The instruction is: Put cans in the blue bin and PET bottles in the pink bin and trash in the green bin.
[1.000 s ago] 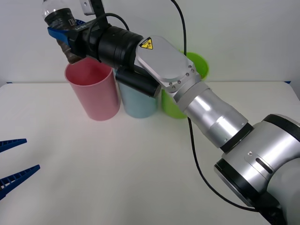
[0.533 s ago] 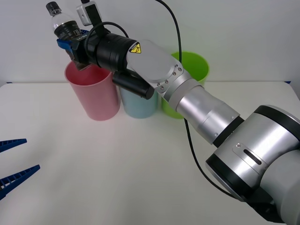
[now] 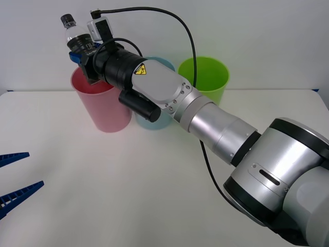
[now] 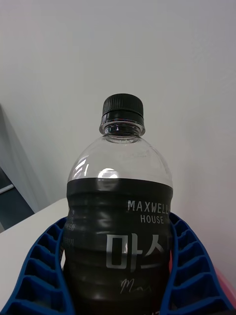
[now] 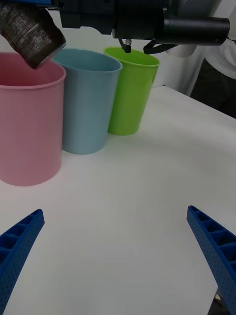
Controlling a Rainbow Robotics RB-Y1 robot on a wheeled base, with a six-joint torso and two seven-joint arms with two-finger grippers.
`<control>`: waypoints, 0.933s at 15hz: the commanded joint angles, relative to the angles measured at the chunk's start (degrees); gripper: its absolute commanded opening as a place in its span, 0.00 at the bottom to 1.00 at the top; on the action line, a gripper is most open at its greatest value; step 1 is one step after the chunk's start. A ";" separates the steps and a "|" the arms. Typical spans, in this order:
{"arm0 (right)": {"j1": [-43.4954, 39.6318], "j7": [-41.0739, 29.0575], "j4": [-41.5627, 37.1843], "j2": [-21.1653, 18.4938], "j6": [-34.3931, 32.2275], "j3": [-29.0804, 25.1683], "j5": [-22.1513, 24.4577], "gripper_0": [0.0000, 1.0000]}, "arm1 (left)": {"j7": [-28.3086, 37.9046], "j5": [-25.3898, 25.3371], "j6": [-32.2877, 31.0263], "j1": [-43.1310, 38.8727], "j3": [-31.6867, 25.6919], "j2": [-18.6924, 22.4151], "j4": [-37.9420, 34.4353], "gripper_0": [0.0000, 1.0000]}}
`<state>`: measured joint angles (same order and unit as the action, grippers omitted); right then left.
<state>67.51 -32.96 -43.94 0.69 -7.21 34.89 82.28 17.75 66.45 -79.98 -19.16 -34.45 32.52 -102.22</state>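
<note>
Low at the table's left edge we see the left gripper [image 3: 14,181], its ribbed blue fingers spread wide and holding nothing. Above the smooth round pink bin [image 3: 103,105], the right gripper [image 3: 82,51] squeezes the PET bottle [image 3: 77,35]. Just right stand the blue bin [image 5: 86,101] and green bin [image 3: 205,77]; the wrist camera shows us the bottle's ridged black cap [image 4: 123,109].

So the three bins sit in a row along the tabletop's [image 3: 154,195] far edge: pink bin [image 3: 105,110] leftmost, blue bin [image 5: 83,103] in the middle, green bin [image 3: 208,77] on the right, all just beside each other. The right gripper [image 3: 82,54] holds the PET bottle [image 3: 77,37] tilted over the pink bin's rim, and the left gripper [image 3: 13,182] hangs by the near left edge.
</note>
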 commanded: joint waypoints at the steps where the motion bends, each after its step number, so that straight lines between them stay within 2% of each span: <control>1: -0.01 -0.09 0.08 0.02 0.27 0.09 -0.01 0.00 | 0.00 0.00 0.00 0.00 0.00 0.00 0.00 1.00; 3: -0.01 0.00 0.08 0.19 1.06 0.09 -0.01 0.00 | 0.00 0.00 0.00 0.00 0.00 0.00 0.00 1.00; 4: -0.01 -0.09 0.08 0.19 1.32 0.09 -0.19 0.08 | 0.00 0.00 0.00 0.00 0.00 0.00 0.00 1.00; 5: -0.01 -0.09 0.08 0.19 1.50 0.00 -0.19 0.24 | 0.00 0.00 0.00 0.00 0.00 0.00 0.00 1.00; 6: -0.01 0.08 0.08 0.19 1.85 0.00 -0.19 0.46 | 0.00 0.00 0.00 0.00 0.00 0.00 0.00 1.00; 8: -0.01 0.52 0.08 0.19 2.20 0.00 -0.19 0.69 | 0.00 0.00 0.00 0.00 0.00 0.00 0.00 1.00; 10: -0.01 0.70 0.08 0.19 2.20 0.00 -0.19 0.76 | 0.00 0.00 0.00 0.00 0.00 0.00 0.00 1.00; 14: -0.01 0.88 0.08 0.19 2.29 0.00 -0.19 0.77 | 0.00 0.00 0.00 0.00 0.00 0.00 0.00 1.00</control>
<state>67.51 -32.09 -43.85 0.88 -4.92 34.90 82.14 17.75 66.45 -79.98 -19.16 -34.45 32.52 -102.22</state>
